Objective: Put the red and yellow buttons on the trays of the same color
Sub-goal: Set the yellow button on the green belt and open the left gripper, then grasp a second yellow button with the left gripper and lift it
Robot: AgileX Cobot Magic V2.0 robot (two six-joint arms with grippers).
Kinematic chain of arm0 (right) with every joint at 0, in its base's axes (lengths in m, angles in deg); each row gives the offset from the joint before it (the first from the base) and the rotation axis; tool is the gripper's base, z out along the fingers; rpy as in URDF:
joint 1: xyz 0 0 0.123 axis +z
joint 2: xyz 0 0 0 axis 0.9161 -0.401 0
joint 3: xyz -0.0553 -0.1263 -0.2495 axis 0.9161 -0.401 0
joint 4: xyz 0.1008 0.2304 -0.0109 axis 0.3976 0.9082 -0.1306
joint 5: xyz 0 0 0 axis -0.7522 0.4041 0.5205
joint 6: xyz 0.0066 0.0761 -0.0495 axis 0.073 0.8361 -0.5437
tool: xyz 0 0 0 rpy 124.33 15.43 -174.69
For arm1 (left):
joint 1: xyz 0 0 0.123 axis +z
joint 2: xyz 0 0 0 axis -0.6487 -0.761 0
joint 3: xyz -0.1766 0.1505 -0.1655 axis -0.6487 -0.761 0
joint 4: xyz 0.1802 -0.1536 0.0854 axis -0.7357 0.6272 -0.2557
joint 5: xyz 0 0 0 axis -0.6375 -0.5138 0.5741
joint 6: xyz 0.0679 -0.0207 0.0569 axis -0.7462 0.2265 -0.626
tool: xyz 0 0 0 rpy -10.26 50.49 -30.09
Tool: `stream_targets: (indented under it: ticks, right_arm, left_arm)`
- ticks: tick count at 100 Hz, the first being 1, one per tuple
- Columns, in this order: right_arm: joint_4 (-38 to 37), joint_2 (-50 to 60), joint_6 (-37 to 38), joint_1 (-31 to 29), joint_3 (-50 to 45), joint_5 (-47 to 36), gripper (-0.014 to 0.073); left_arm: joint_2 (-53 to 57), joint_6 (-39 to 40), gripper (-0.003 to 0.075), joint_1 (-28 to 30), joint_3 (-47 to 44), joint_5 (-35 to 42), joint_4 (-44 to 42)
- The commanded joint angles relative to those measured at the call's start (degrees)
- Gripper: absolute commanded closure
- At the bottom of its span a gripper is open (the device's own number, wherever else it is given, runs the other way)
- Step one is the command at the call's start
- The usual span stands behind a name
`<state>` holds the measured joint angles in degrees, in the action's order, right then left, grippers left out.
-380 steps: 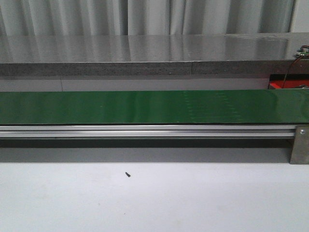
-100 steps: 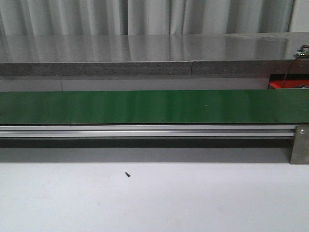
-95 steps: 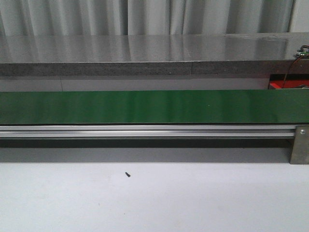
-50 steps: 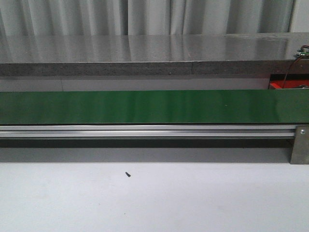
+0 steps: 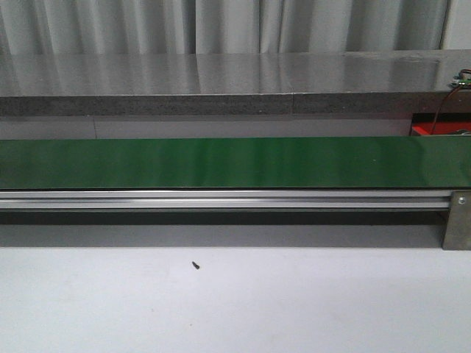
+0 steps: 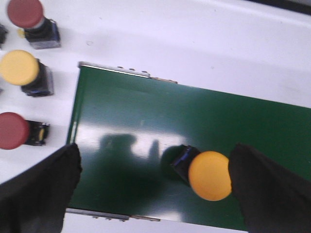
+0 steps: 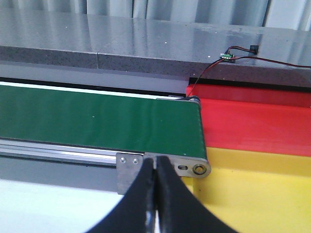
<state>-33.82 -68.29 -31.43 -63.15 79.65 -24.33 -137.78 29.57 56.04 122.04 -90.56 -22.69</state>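
In the left wrist view a yellow button (image 6: 209, 175) with a black base stands upright on the green belt (image 6: 146, 107). It sits between the fingers of my open left gripper (image 6: 154, 158), close against one finger (image 6: 269, 189). Two red buttons (image 6: 25, 12) (image 6: 11, 130) and another yellow button (image 6: 18, 67) stand on the white table beyond the belt's end. My right gripper (image 7: 156, 167) is shut and empty, near the belt's other end. There the red tray (image 7: 252, 121) and the yellow tray (image 7: 252, 189) lie side by side.
The front view shows the long green belt (image 5: 221, 162) with nothing on it, its aluminium rail (image 5: 221, 200), a grey stone ledge (image 5: 221, 103) behind, and a sliver of the red tray (image 5: 440, 129). A small black speck (image 5: 196, 265) lies on the white table. A thin wire (image 7: 214, 65) runs above the red tray.
In the front view a small pale speck on the belt has drifted to the right. Nothing else differs there, and no arm enters that view.
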Motion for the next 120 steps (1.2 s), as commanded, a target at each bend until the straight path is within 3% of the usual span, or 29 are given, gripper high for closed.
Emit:
stream_targets:
  ticks: [1,31,54,120]
  right_arm:
    - [-0.51,1.01,-0.07,-0.27,1.09,-4.53,0.0661]
    - [-0.51,1.01,-0.07,-0.27,1.09,-4.53,0.0661]
    - [-0.51,1.01,-0.07,-0.27,1.09,-4.53,0.0661]
    - [-0.51,1.01,-0.07,-0.27,1.09,-4.53,0.0661]
  left_arm:
    - [4.48,1.73,0.0117,2.68,0.14,3.36,-1.5]
    - [5.14,3.41,0.0122,15.58,-5.79,5.5,-7.07]
    - [4.15,7.26,0.0122,23.55,-8.6,11.41,-10.3]
    - [-12.06,7.03,0.0122,21.9,-5.55,14.99,-8.79]
